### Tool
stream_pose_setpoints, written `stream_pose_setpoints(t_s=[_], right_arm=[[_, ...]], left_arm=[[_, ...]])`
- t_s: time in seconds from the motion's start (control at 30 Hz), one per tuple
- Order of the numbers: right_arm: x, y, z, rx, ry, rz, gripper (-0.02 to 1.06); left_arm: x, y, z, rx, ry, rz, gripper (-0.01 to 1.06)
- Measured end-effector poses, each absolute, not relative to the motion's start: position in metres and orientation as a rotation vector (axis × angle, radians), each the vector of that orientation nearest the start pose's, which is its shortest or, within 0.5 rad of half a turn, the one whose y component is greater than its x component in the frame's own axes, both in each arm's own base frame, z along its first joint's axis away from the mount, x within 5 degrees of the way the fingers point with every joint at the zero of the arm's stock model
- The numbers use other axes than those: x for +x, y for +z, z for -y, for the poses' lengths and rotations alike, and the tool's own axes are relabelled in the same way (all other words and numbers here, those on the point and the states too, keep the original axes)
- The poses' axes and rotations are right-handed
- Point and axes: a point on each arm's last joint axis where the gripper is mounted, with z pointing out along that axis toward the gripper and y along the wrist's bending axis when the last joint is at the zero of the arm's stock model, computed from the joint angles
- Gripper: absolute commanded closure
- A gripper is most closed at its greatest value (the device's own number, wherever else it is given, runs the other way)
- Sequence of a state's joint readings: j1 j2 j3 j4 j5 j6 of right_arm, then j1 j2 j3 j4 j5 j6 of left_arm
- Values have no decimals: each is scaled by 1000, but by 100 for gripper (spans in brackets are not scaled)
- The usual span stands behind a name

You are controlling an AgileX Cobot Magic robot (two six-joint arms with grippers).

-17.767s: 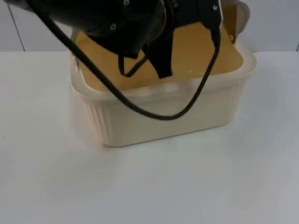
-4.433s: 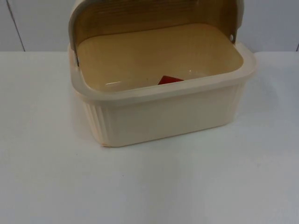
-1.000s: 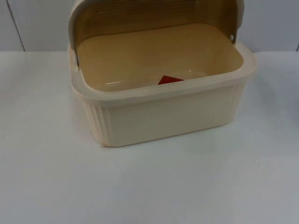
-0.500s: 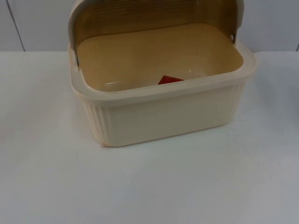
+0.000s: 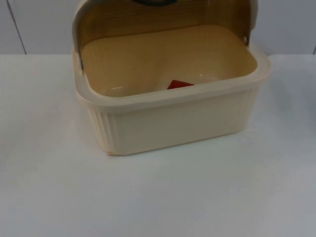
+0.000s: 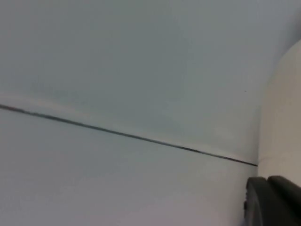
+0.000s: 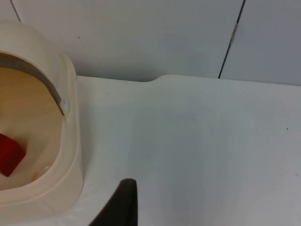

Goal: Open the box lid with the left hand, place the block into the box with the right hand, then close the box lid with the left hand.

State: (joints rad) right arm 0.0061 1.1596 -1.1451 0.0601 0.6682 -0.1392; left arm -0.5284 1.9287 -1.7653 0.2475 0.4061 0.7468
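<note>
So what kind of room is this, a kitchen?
Probably not a kitchen; it looks more like a robot test bench. There is a plain white table ending at a grey partition wall, and on it one cream box with its lid up and a red block inside.

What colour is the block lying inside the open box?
Red. The block shows best in the right wrist view, on the box floor.

one box with one raised lid; one red block inside.
</note>
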Motion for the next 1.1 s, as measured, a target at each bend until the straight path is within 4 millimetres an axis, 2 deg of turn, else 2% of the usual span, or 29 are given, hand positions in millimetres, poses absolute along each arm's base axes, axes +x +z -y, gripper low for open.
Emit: stream_pose_setpoints(t_s=[0.23,0.4,0.7,1.1], right_arm=[[246,386,-5,-128,-9,-2161,0],[246,386,-5,-128,-9,-2161,0],[246,386,-5,-128,-9,-2161,0],[246,386,-5,-127,-11,-2161,0]], left_arm=[[407,333,227,1345,356,-1596,105],[406,332,228,1323,268,-1629,105],[413,315,212,1385,171,-1728,105],[415,306,215,1384,127,-1759,105]])
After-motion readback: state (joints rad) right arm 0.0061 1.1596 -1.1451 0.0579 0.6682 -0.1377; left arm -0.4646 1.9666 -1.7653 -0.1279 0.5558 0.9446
